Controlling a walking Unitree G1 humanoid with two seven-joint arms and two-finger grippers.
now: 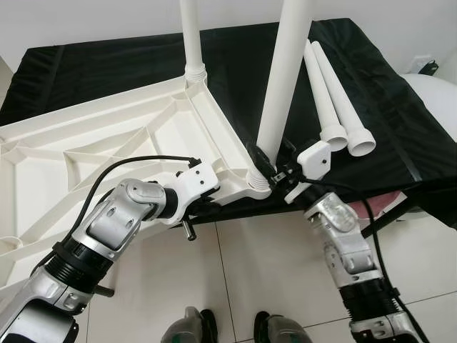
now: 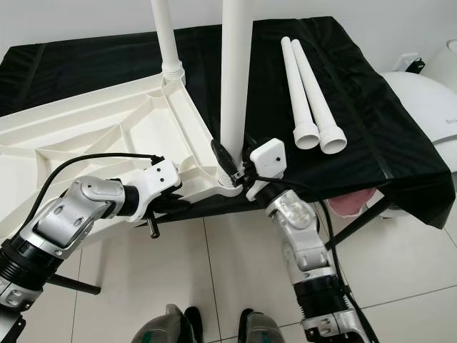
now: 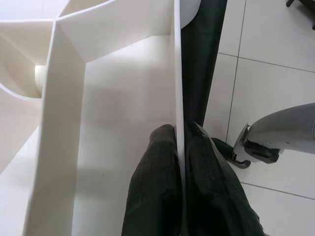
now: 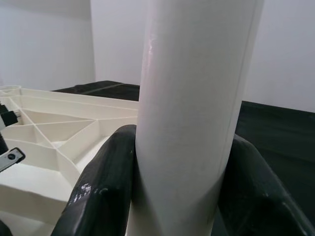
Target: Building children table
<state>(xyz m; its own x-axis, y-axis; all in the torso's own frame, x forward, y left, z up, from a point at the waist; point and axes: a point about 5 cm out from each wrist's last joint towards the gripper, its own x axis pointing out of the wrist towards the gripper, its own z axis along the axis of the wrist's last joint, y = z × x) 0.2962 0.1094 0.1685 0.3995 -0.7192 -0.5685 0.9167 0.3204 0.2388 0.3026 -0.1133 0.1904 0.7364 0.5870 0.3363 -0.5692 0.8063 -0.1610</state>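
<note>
A white plastic table top (image 1: 107,143) lies upside down on a black-covered surface (image 1: 385,136), its near corner just inside the edge. Two white legs stand upright in its corner sockets, a far leg (image 1: 191,36) and a near leg (image 1: 284,78). My right gripper (image 1: 265,164) is shut on the near leg just above its socket, with fingers (image 4: 101,187) on both sides of the leg (image 4: 192,98). My left gripper (image 3: 180,167) is shut on the table top's thin near rim (image 3: 177,73). Two loose legs (image 1: 335,93) lie on the cloth at the right.
A pale tiled floor (image 1: 250,271) lies below, with my feet (image 1: 232,329) at the bottom edge. A white rounded object (image 1: 435,93) stands at the far right. A pink item (image 1: 382,204) and black stand bars show under the cloth's right front edge.
</note>
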